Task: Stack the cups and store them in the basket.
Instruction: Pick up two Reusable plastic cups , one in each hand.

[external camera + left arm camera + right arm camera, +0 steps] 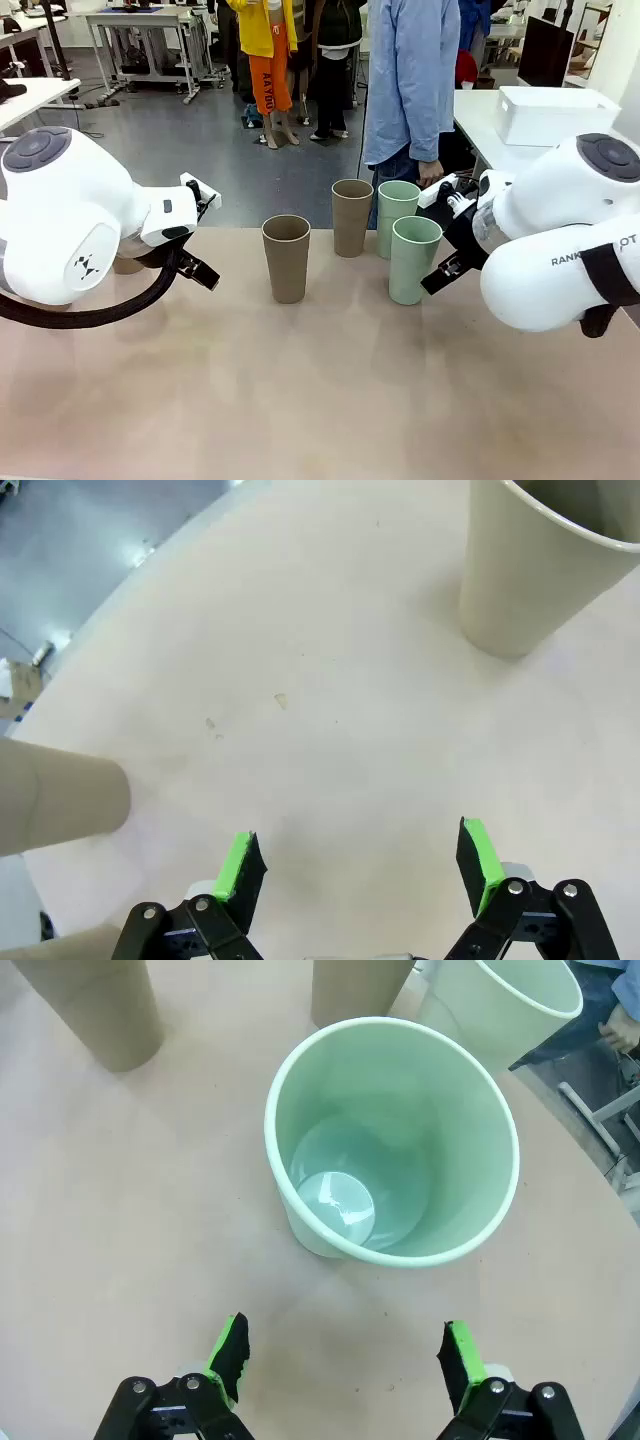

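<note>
Four cups stand upright mid-table: a tan cup (286,258), a tan cup (351,217) behind it, a mint cup (397,215) and a nearer mint cup (414,259). In the right wrist view my right gripper (345,1355) is open just short of the nearer mint cup (400,1140), which is empty. My left gripper (360,865) is open over bare table, with one tan cup (540,570) ahead to its right and another tan cup (60,805) at its left. The basket (555,113), a white rectangular bin, sits on a white table at the far right.
A person in a light blue shirt (412,75) stands at the far edge behind the cups, one hand (622,1030) near the far mint cup. A tan cup (128,265) stands partly hidden behind my left arm. The near half of the table is bare.
</note>
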